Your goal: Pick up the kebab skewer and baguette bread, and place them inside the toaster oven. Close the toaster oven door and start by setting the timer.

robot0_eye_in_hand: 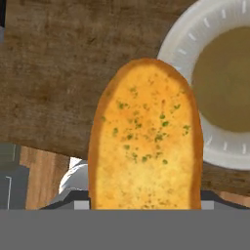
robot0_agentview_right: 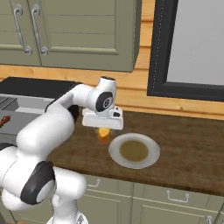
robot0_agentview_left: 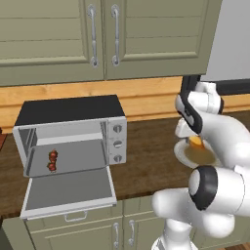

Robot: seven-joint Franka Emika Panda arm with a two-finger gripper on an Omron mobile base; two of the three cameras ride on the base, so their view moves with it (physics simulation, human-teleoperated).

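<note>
Transfer stage of the loading task. The gripper (robot0_agentview_right: 103, 128) hangs above the wooden counter (robot0_agentview_right: 183, 144), just beside the left rim of the white plate (robot0_agentview_right: 114, 151). It appears to pinch the baguette bread (robot0_eye_in_hand: 145, 139), whose golden, herb-flecked face fills the hand view; the jaws themselves are hidden behind the loaf, so the pinch is inferred from the loaf riding clear of the counter, its orange end poking below the hand in the right base view. Holding it endwise probably leaves its length free to slide into the cavity. The toaster oven (robot0_agentview_left: 73, 132) stands at the counter's left, well apart from the gripper. The toaster oven door (robot0_agentview_left: 68, 193) is folded down flat toward the front edge, leaving the opening clear. The kebab skewer (robot0_agentview_left: 52, 160) already lies on the inner tray, toward its left side, which leaves bare tray to its right for the loaf.
</note>
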